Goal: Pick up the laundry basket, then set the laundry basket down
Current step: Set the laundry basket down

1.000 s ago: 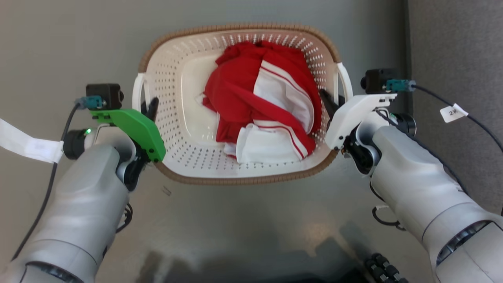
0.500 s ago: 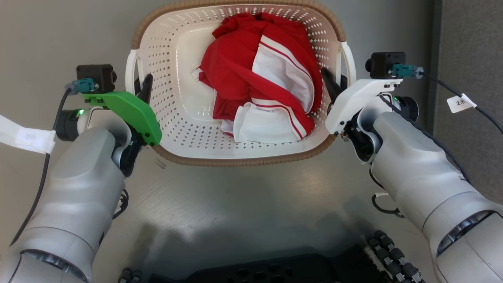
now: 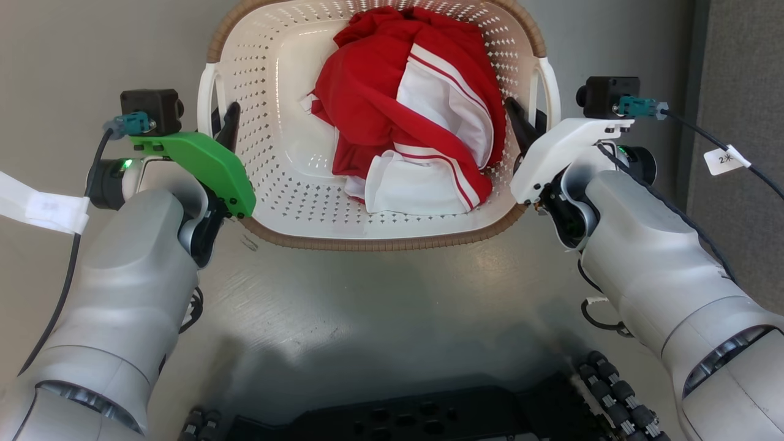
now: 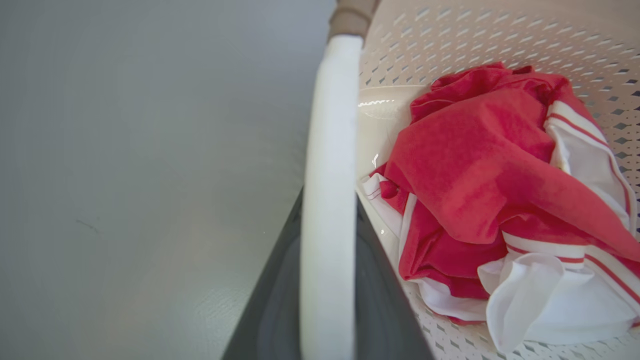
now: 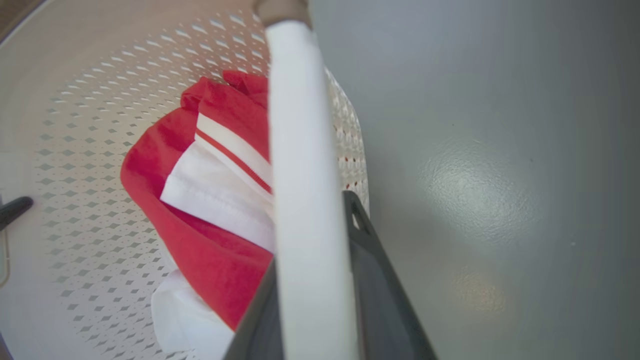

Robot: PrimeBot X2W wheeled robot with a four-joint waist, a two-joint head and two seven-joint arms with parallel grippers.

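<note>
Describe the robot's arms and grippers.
Both arms are rounded silver-grey shells. The left gripper has a green cover, the right gripper a white one; both have long dark fingers. Each carries a black camera with a teal plug and dark cable; the right cable bears a white tag.

Crumpled red-and-white garment (image 3: 410,104); glossy grey floor (image 3: 380,306); darker grey panel (image 3: 741,61) far right

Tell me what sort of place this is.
Probably an indoor test room staged for a laundry chore: a smooth grey floor, a grey textured surface at the right, and a laundry basket holding a red and white garment.
</note>
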